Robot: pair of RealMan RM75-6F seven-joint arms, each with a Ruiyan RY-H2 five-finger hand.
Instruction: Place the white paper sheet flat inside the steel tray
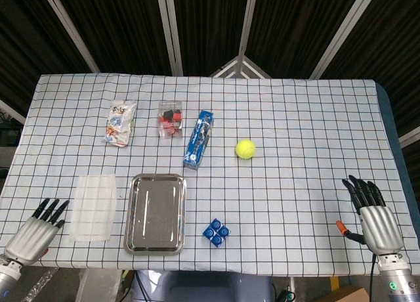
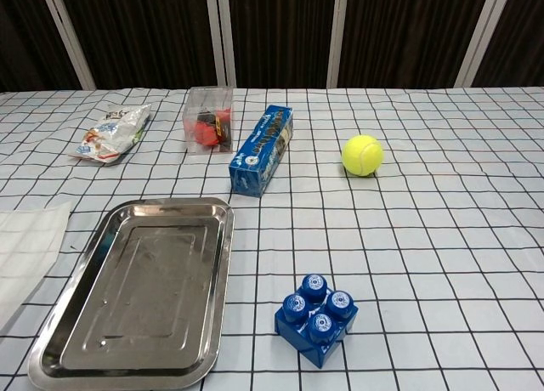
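The white paper sheet (image 1: 94, 207) lies flat on the checked cloth, just left of the steel tray (image 1: 155, 213); the chest view catches only its right part (image 2: 25, 246). The tray (image 2: 136, 291) holds nothing. My left hand (image 1: 34, 236) hovers at the table's front left corner, fingers apart and empty, a short way left of and below the sheet. My right hand (image 1: 373, 218) stays near the front right edge, fingers spread and empty. Neither hand shows in the chest view.
A blue toy brick (image 1: 216, 232) sits right of the tray. Further back lie a blue box (image 1: 199, 139), a clear box of red pieces (image 1: 170, 119), a snack bag (image 1: 121, 123) and a yellow tennis ball (image 1: 245, 148).
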